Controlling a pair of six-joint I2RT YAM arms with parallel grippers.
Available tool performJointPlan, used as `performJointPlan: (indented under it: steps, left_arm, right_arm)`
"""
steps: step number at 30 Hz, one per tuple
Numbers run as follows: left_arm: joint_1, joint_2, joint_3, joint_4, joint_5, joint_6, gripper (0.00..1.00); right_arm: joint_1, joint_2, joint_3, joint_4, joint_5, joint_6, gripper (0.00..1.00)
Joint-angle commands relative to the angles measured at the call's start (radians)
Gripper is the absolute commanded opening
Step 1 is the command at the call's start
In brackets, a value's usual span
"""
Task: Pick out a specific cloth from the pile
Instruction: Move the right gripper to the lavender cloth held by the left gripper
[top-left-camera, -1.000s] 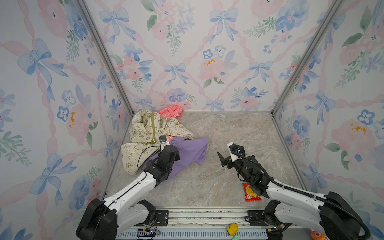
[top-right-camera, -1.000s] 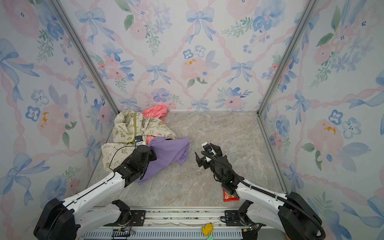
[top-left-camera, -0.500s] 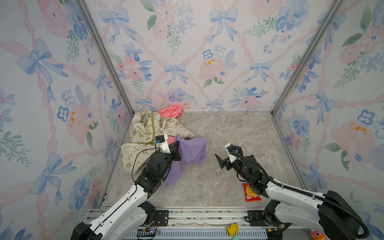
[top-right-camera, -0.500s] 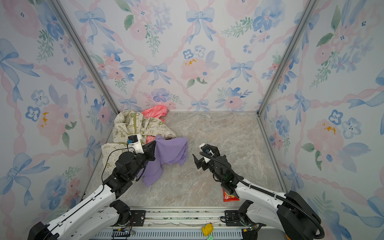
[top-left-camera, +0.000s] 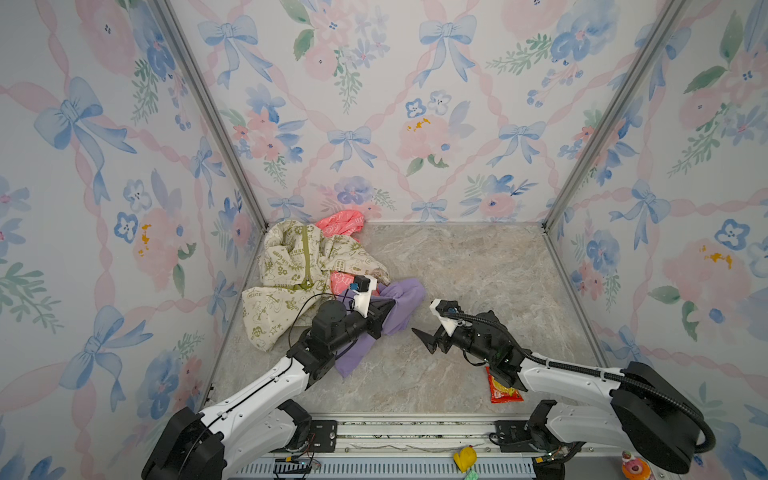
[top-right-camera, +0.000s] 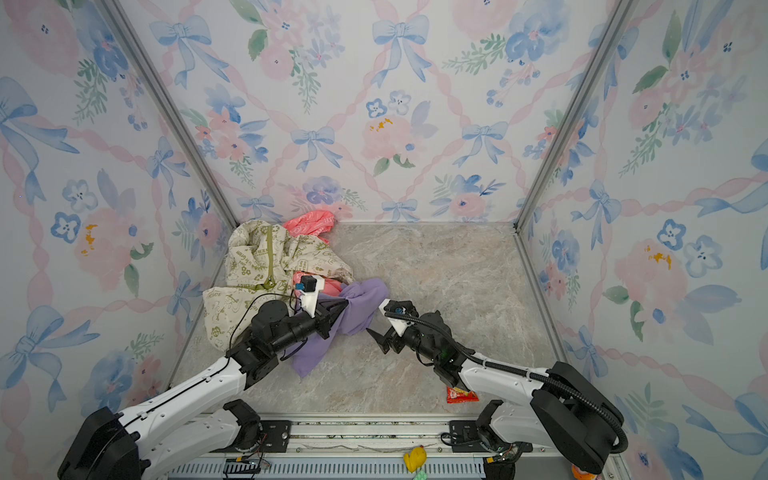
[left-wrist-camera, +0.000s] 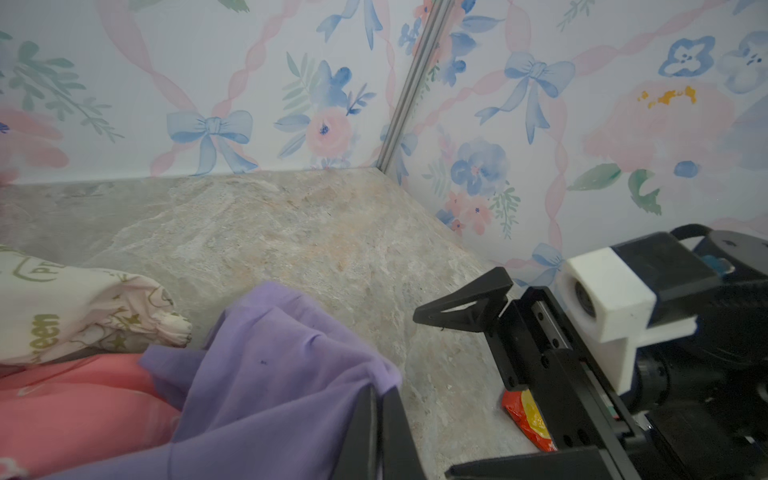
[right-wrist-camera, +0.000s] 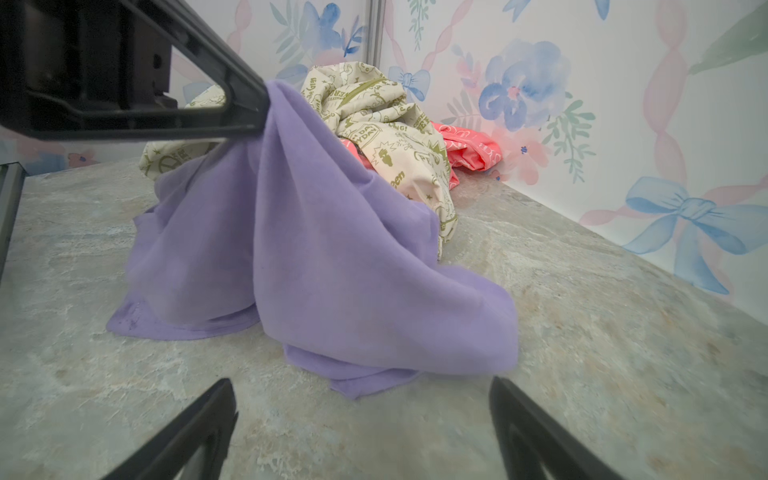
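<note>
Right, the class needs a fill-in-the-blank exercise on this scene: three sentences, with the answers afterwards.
The left tool is shut on the ____ cloth.
The right tool stands ____, holding nothing.
The cream garment has an olive ____.
Missing words: purple, open, zipper.

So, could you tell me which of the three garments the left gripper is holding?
The plain purple cloth, pinched in the shut left gripper. The cream zipped garment and the pink printed garment are not gripped.
</note>
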Motion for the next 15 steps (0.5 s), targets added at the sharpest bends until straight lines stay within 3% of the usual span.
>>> performJointPlan:
  steps: [1, 7, 11, 15]
  left_arm:
    - [-0.027, 0.036, 0.019, 0.049, 0.118, 0.069, 0.0]
    - [-0.06, 0.096, 0.039, 0.049, 0.176, 0.102, 0.0]
    - [-0.069, 0.109, 0.047, 0.049, 0.193, 0.105, 0.0]
    - [-0.073, 0.111, 0.051, 0.048, 0.182, 0.105, 0.0]
  right_arm:
    - [0.02, 0.012, 0.03, 0.062, -0.033, -0.005, 0.97]
    - [0.027, 0.002, 0.018, 0.074, -0.026, -0.022, 0.99]
    - [0.026, -0.006, 0.025, 0.048, -0.039, -0.042, 0.81]
    - [0.028, -0.001, 0.033, 0.03, -0.047, -0.044, 0.78]
